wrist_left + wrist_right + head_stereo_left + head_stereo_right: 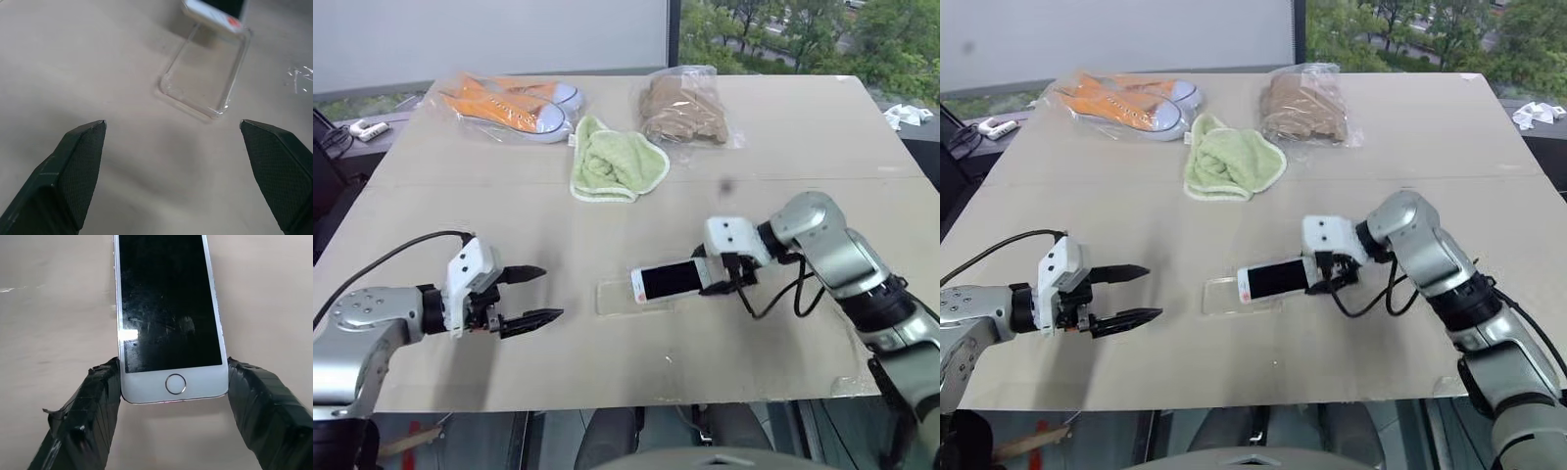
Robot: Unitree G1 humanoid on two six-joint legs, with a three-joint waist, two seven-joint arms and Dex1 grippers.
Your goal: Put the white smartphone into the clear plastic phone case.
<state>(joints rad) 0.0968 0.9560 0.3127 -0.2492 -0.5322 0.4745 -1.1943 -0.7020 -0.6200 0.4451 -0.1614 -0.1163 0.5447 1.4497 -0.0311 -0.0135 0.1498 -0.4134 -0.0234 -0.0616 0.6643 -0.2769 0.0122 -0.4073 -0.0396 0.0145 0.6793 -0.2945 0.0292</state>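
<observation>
Right wrist view, my right gripper (pixel 173 382) pinching the white smartphone (pixel 168 308) by its home-button end, no writing I can read, phone over the clear plastic phone case (pixel 631 299) at table centre, my left gripper (pixel 536 294) spread empty at nine o'clock.

A wide beige table (pixel 783 127) takes up most of the frame, its surface made of large boards with faint seams running across. Along the top left stands a plain pale wall panel (pixel 489 39). At the upper right, a window (pixel 803 34) looks out on green trees in daylight. A dark ledge runs behind the table, holding a small white object (pixel 369 128) at far left and crumpled white material (pixel 908 116) at far right.
</observation>
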